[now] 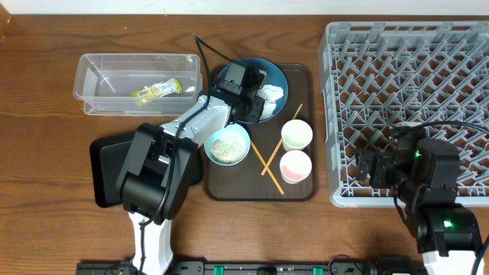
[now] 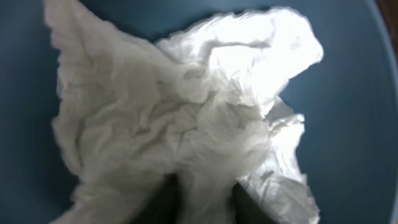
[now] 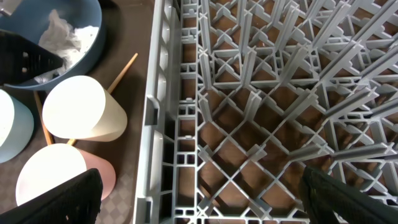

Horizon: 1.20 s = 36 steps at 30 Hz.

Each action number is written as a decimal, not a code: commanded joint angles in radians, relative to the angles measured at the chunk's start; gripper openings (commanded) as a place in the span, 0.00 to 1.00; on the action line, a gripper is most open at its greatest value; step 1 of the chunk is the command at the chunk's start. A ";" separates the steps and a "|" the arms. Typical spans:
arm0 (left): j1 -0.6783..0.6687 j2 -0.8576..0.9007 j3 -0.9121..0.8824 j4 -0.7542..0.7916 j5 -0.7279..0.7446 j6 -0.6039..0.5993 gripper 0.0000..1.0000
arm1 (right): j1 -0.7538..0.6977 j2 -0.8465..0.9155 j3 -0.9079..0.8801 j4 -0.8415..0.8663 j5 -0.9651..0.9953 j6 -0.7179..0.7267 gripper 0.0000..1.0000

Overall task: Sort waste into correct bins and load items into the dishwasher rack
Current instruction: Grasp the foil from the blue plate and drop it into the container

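The left hand (image 2: 202, 202) is down inside the blue dish (image 1: 276, 76), just above the middle of the overhead view. Its two dark fingers (image 2: 163, 200) sit close together with a fold of the crumpled tissue (image 2: 186, 118) between them. The wrist view is blurred and very near, so this is probably a pinch and not a loose touch. The tissue lies in the dish because it is waste to be cleared before the dish can be racked.

The clear tub (image 1: 92, 72) at upper left already holds the wrapper strip (image 1: 157, 90). The black tray (image 1: 105, 164) lies at lower left, partly under the arm.

The right hand (image 3: 205, 199) is spread wide over the left edge of the rack (image 1: 409, 69), holding nothing, likely waiting for dishes.

The pale-blue bowl (image 1: 227, 145) keeps the rice grains (image 1: 227, 148) beside the cups (image 1: 296, 135) and chopsticks (image 1: 267, 162).

No writing is legible, and the wrapper's print is too small to read.
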 commanded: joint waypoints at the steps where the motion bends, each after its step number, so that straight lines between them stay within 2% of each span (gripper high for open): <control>1: -0.001 -0.017 0.011 0.008 -0.029 0.010 0.06 | 0.008 -0.002 0.024 -0.002 -0.004 0.009 0.99; 9: 0.020 -0.187 0.011 -0.020 -0.150 0.009 0.06 | 0.008 -0.002 0.024 -0.006 -0.004 0.009 0.99; 15: 0.106 -0.345 0.011 -0.095 -0.175 -0.001 0.06 | 0.008 -0.002 0.024 -0.006 -0.004 0.009 0.99; 19: 0.202 -0.384 0.011 -0.127 -0.175 -0.048 0.06 | 0.008 -0.002 0.024 -0.005 -0.004 0.009 0.99; 26: 0.372 -0.353 0.006 -0.165 -0.175 -0.275 0.06 | 0.008 -0.002 0.024 -0.006 -0.004 0.009 0.99; 29: 0.411 -0.326 0.006 -0.182 -0.175 -0.307 0.07 | 0.008 -0.002 0.024 -0.005 -0.004 0.009 0.99; 32: 0.431 -0.296 0.005 -0.177 -0.175 -0.307 0.17 | 0.008 -0.002 0.024 -0.005 -0.004 0.009 0.99; 36: 0.439 -0.277 0.005 -0.165 -0.175 -0.304 0.40 | 0.008 -0.002 0.024 -0.006 -0.004 0.009 0.99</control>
